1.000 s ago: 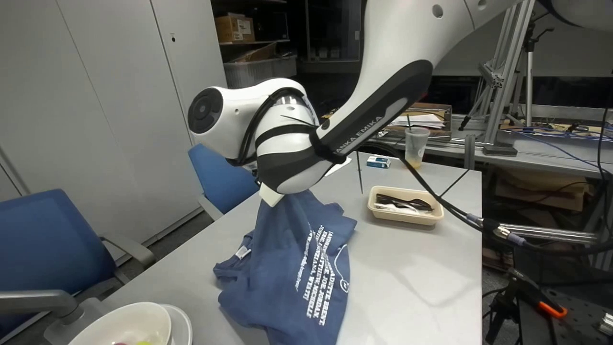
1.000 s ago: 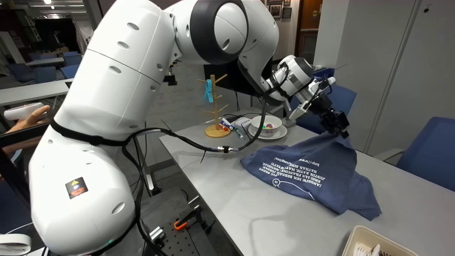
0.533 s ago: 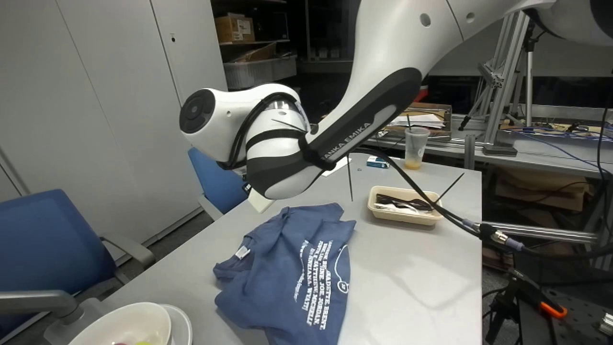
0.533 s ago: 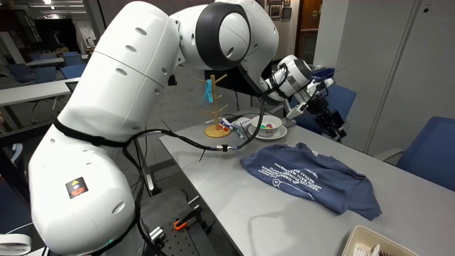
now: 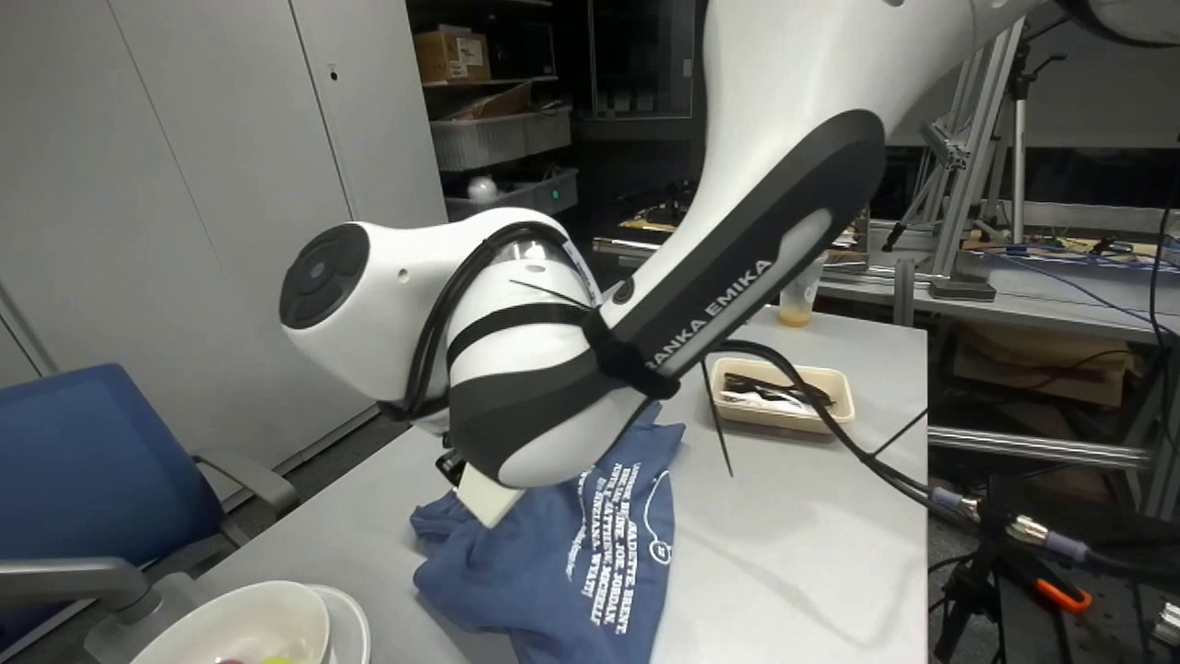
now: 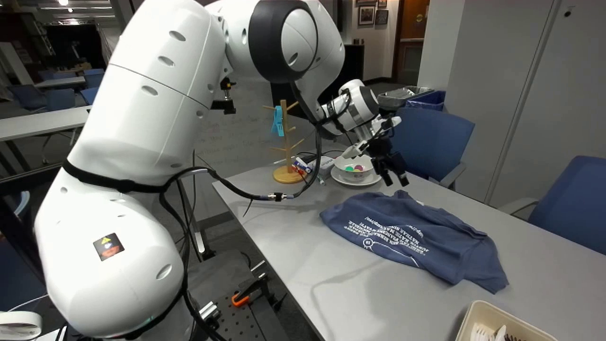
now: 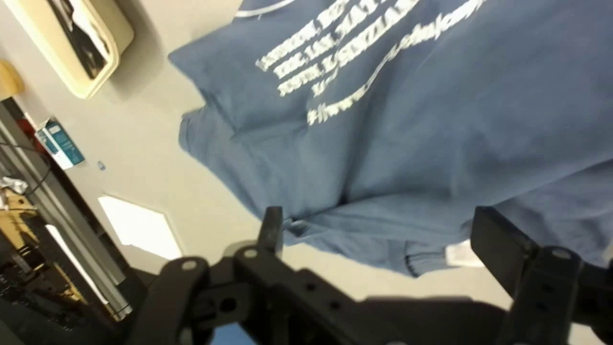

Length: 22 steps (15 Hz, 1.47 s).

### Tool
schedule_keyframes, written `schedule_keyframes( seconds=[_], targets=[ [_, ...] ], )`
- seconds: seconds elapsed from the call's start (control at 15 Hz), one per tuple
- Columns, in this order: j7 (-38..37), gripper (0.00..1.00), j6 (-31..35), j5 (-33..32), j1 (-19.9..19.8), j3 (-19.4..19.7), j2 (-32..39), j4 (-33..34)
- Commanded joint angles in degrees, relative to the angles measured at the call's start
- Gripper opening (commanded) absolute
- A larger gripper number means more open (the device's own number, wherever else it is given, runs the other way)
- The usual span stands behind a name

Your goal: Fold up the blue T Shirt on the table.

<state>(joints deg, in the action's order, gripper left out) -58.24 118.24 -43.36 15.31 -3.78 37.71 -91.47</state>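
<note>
My gripper [image 7: 377,215] hangs spread wide in the air, its fingers [image 7: 503,247] clear of the shirt [image 6: 426,241]. The shirt lies creased on the table [image 6: 303,251], its white lettering [image 7: 378,40] facing up.

Light grey table [image 6: 341,270] is carrying everything. White-lettered blue T-shirt [image 6: 416,241] is lying creased on top, between beige tray [image 5: 779,418] and white plate [image 6: 355,184]. Wooden rack [image 6: 287,142] is standing upright. Markers [image 6: 301,165] and small carton [image 6: 326,163] are lying between rack and plate. Blue-and-white box [image 7: 60,143] is lying between clear cup [image 5: 800,300] and flat white sheet [image 7: 140,227].
</note>
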Motion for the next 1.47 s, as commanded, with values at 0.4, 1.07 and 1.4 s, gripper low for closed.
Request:
schedule_keyframes(
  seconds=[0.4, 1.07, 1.4],
  targets=[
    [6.69, 1.00, 5.87, 12.72, 3.63, -2.06, -5.95, -12.76],
    [6.97, 1.00, 6.32, 12.92, 4.40, -1.01, -6.08, -13.33],
    [9.76, 1.00, 6.63, 17.08, 3.17, -2.05, -10.76, -16.48]
  ],
)
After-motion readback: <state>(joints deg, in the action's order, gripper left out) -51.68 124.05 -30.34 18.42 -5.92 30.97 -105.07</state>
